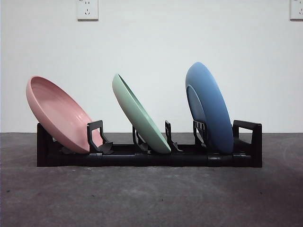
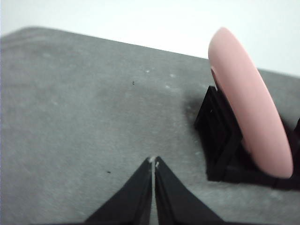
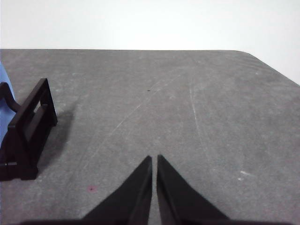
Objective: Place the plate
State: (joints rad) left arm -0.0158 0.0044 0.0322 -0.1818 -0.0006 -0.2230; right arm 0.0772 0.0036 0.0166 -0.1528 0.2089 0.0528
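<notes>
Grey table (image 1: 151,198), white wall (image 1: 151,42) behind, two wall sockets (image 1: 87,9) up high

Pink plate (image 1: 59,113): smooth, satin sheen, faint concentric ridges on the inner face; looks ceramic or melamine, cannot tell which. Green plate (image 1: 140,115): smooth, low gloss. Blue plate (image 1: 210,108): smooth, soft sheen. Rack (image 1: 149,156): black plastic, semi-gloss. Table (image 1: 151,198): grey, matt, finely mottled, with light scuff lines. Wall (image 1: 151,47): white, matt, even.
</notes>
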